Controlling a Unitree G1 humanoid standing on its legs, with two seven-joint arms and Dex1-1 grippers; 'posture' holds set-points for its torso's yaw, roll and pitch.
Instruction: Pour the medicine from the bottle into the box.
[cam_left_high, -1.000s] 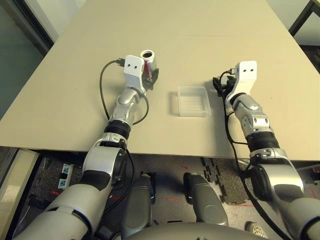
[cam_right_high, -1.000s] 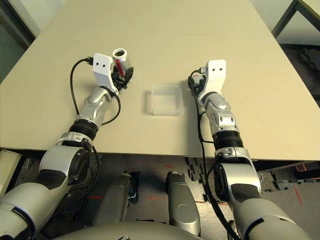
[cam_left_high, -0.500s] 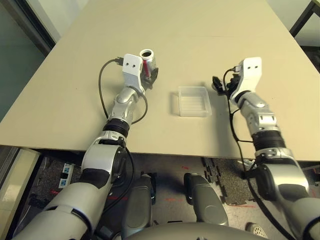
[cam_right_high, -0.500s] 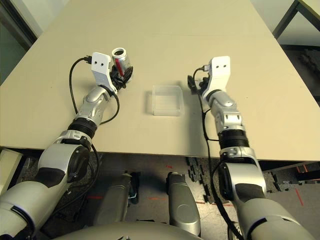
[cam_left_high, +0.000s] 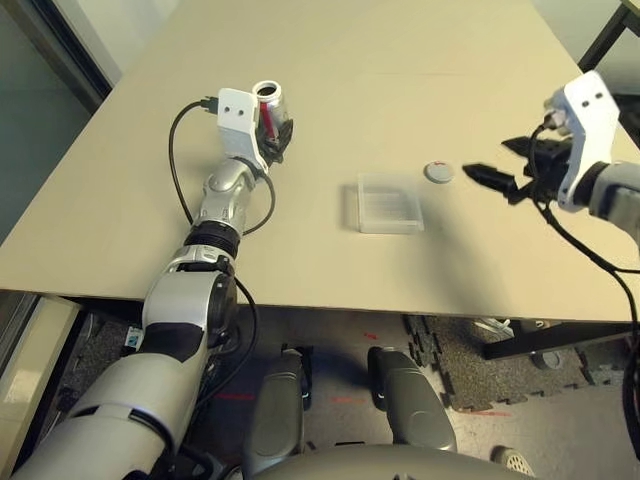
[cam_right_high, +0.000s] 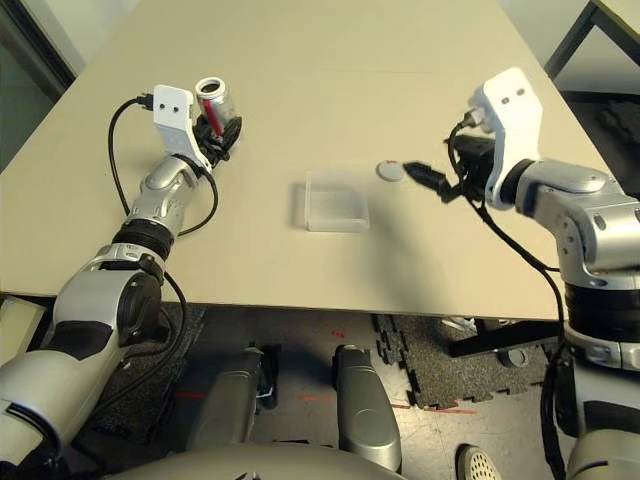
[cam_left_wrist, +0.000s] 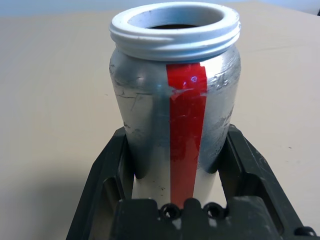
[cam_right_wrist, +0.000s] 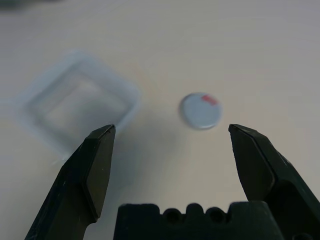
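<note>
The silvery bottle (cam_left_wrist: 175, 100) with the red stripe stands upright and uncapped at the far left of the table, with my left gripper (cam_left_high: 270, 128) shut on its lower body. Its mouth is dark, and the medicine is hidden. The clear box (cam_left_high: 388, 203) lies at the middle of the table. A flat grey round cap (cam_left_high: 437, 172) with a red mark lies just right of the box's far corner. My right gripper (cam_left_high: 488, 160) hovers open to the right of the cap, holding nothing; in the right wrist view both the cap (cam_right_wrist: 200, 110) and the box (cam_right_wrist: 80, 107) lie beyond its fingers (cam_right_wrist: 97, 160).
The tan table (cam_left_high: 400, 60) stretches bare behind the box and to the left arm's left. Black cables loop from both wrists. The table's right edge, with a dark frame (cam_left_high: 612, 35) beyond it, runs close to my right arm.
My right gripper has opened and swung up and to the right, uncovering the grey cap on the table. The left gripper has carried the bottle slightly left and farther away.
</note>
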